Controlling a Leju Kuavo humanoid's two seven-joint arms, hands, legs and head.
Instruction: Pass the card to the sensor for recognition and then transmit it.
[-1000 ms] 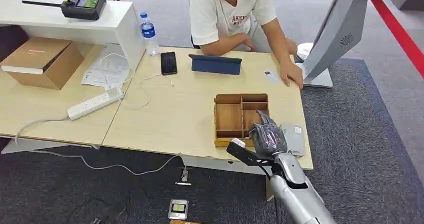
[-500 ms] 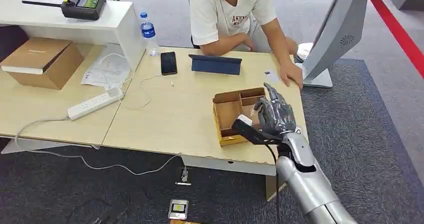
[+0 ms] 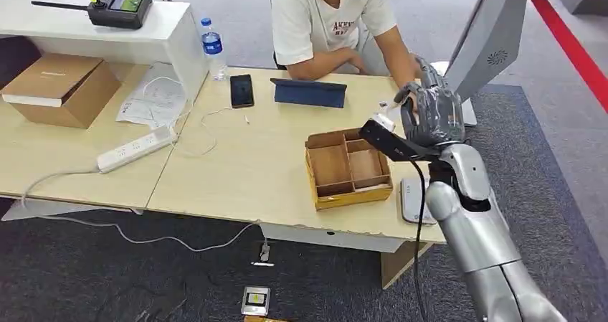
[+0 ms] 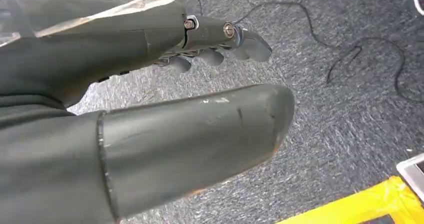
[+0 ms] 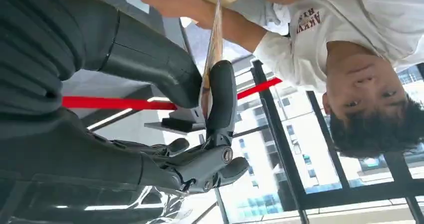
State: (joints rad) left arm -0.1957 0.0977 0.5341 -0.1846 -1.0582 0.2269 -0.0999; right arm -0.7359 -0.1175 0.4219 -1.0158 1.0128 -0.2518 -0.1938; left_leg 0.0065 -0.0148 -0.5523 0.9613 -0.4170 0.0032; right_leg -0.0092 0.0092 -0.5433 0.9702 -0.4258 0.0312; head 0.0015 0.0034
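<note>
Card (image 5: 216, 39): I read it as pinched edge-on between the thick thumb and one dark finger of the right hand (image 3: 430, 110), as the right wrist view shows a thin tan sheet standing between them. In the head view the card itself is too small to make out. I hold it raised above the surface (image 3: 251, 164), at about 2 o'clock from the wooden tray (image 3: 349, 168), close to the person's hand (image 3: 409, 100) at the far right corner. My judgement: the upright pinch leaves both card faces free so that one can be offered flat to a reader, and the height keeps the card off the tray walls.

Sensor: I take the flat grey pad (image 3: 414, 200) lying at 4 o'clock from the tray, near the front edge, to be the reader, but I cannot confirm this. If so, the card is well apart from it and the recognition step is not yet done.

Tray: it sits slightly skewed on the surface and is split into compartments; I see no contents in those that show.

Left hand (image 4: 150, 109): hangs over the carpet, fingers apart and nothing in them.

Further out: a folded blue case (image 3: 309, 92) at 11 o'clock from the tray and a dark phone (image 3: 241, 90) beyond it.
</note>
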